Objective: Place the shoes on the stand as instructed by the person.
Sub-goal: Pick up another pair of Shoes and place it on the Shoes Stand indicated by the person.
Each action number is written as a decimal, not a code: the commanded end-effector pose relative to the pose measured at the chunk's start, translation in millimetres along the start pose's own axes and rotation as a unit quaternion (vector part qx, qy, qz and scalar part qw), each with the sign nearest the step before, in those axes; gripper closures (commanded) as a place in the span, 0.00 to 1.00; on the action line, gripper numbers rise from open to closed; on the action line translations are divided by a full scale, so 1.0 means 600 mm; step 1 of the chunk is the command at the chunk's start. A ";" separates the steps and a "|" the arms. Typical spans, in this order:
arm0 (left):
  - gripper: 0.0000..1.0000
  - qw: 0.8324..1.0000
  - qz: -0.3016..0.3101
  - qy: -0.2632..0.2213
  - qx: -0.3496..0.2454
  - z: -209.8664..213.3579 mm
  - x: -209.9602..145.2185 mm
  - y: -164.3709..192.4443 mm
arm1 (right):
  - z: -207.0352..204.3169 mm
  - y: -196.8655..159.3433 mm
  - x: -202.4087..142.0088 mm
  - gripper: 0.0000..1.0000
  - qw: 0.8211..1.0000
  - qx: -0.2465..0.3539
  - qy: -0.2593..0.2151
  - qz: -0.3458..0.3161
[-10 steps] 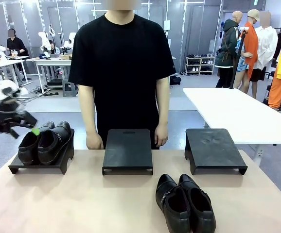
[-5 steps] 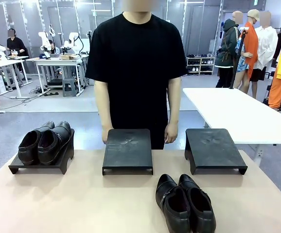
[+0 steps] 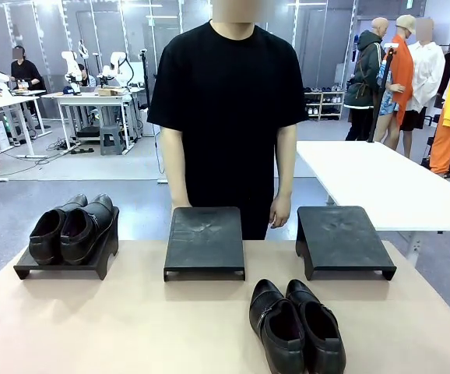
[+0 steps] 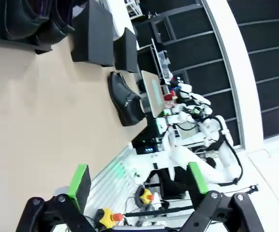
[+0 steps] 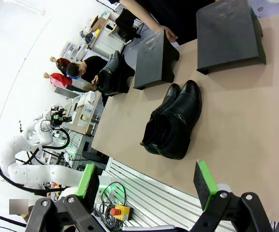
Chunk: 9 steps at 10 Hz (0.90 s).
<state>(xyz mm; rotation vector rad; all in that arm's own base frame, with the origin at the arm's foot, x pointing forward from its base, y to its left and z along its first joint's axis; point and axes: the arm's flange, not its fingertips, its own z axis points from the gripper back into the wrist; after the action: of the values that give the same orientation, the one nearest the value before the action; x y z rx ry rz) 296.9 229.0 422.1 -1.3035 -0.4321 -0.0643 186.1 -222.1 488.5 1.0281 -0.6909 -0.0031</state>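
One pair of black shoes (image 3: pixel 73 230) rests on the left stand (image 3: pixel 30 269). A second pair of shoes (image 3: pixel 297 326) lies loose on the table near the front, right of the middle. The middle stand (image 3: pixel 205 241) and the right stand (image 3: pixel 342 240) are bare. The person (image 3: pixel 229 109) stands behind the middle stand, one hand (image 3: pixel 281 210) hanging beside it. My left gripper (image 4: pixel 138 179) is open off the table's edge, with the loose shoes (image 4: pixel 125 99) far ahead of it. My right gripper (image 5: pixel 146 182) is open too, hanging off the table's near edge short of the loose pair (image 5: pixel 173 121).
The tan table (image 3: pixel 131 327) has free room at the front left. A white table (image 3: pixel 381 183) stands behind on the right. In the right wrist view the three stands line the far side, with the person's hand (image 5: pixel 168 34) by the middle stand (image 5: pixel 154 58).
My left gripper, near the left stand a second ago, has drawn back out of the front view. The person has shifted slightly to the right.
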 end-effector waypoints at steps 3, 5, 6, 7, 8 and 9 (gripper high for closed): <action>0.00 1.000 0.000 0.000 0.000 0.000 0.000 0.000 | 0.001 0.002 0.001 0.00 1.000 0.003 -0.006 0.011; 0.00 1.000 0.000 0.000 0.000 0.000 0.000 0.000 | 0.001 0.002 0.001 0.00 1.000 0.003 -0.006 0.011; 0.00 1.000 0.000 0.000 0.000 0.000 0.000 0.000 | 0.001 0.002 0.001 0.00 1.000 0.003 -0.006 0.011; 0.00 1.000 0.000 0.000 0.000 0.000 0.000 0.000 | 0.001 0.002 0.001 0.00 1.000 0.003 -0.006 0.011; 0.00 1.000 0.000 0.000 0.000 0.000 0.000 0.000 | 0.001 0.002 0.001 0.00 1.000 0.003 -0.006 0.011; 0.00 1.000 0.000 0.000 0.000 0.000 0.000 0.000 | 0.001 0.002 0.001 0.00 1.000 0.003 -0.006 0.011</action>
<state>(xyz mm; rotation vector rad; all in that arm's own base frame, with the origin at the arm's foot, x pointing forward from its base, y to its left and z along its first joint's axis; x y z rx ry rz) 299.0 232.0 420.8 -1.3008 -0.4086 -0.0466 186.0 -222.1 488.7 1.0283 -0.6920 -0.0028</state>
